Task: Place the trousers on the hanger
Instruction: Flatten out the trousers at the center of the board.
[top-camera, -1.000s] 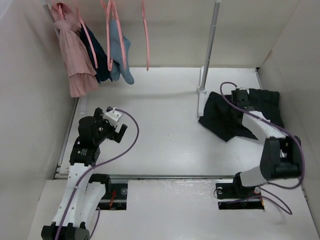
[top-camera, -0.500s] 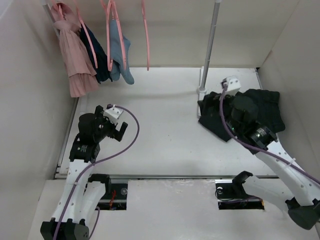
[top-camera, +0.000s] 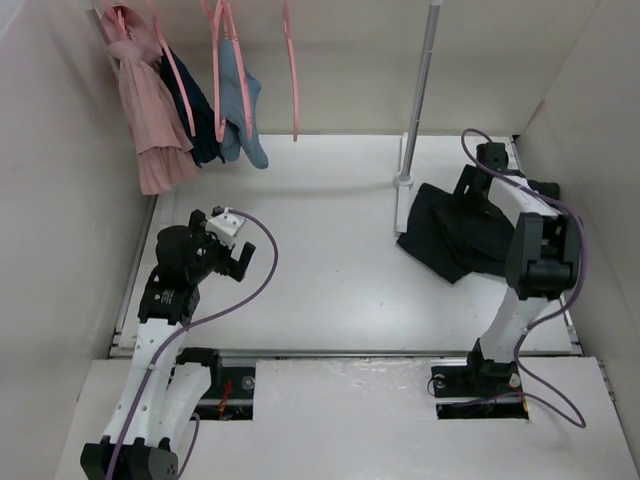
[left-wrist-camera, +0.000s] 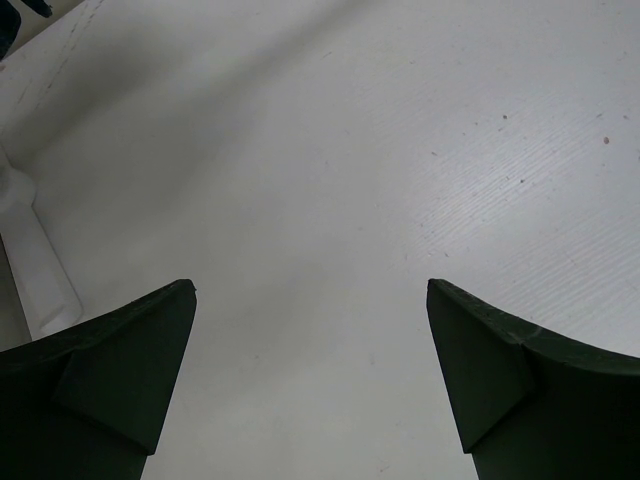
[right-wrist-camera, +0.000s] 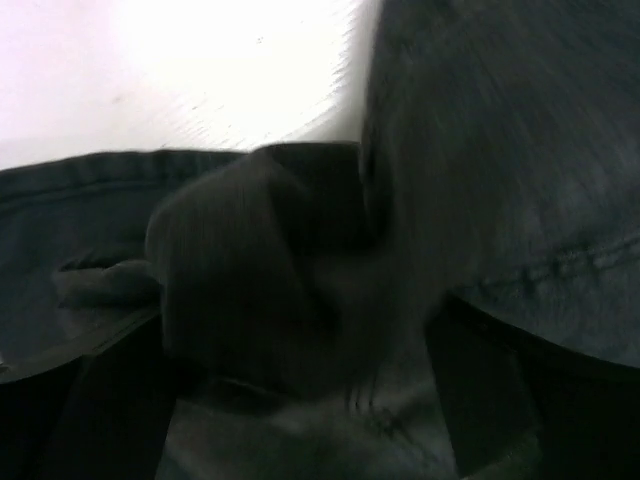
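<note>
**Overhead view.** The trousers (top-camera: 450, 240) lie as a crumpled black heap on the right half of the white table (top-camera: 320, 270), just beside the foot of the upright rack pole (top-camera: 420, 90). No legs or waistband can be told apart from above; the outline is irregular, with one lobe toward the table's middle. The hanger (top-camera: 293, 80), thin and pink, hangs empty and edge-on from the rail at the top, well apart from the trousers. To its left hang a light-blue garment (top-camera: 247, 120), a navy garment (top-camera: 198, 125) and a pink garment (top-camera: 150, 115) on like hangers. The right gripper (top-camera: 468, 188) is down at the far edge of the heap, its arm bent over the cloth. The left gripper (top-camera: 240, 262) is over bare table on the left.

**Right wrist view.** This adds what the overhead view hides. The trousers (right-wrist-camera: 520, 180) fill the frame in blurred close-up, with a stitched seam at right and a hem band at left. A bunched fold rises between the fingers of the right gripper (right-wrist-camera: 300, 335). These stand wide apart at the lower corners and are not closed on the fabric.

**Left wrist view.** The left gripper (left-wrist-camera: 308, 290) is spread wide, with only speckled white table between its dark fingers.
</note>
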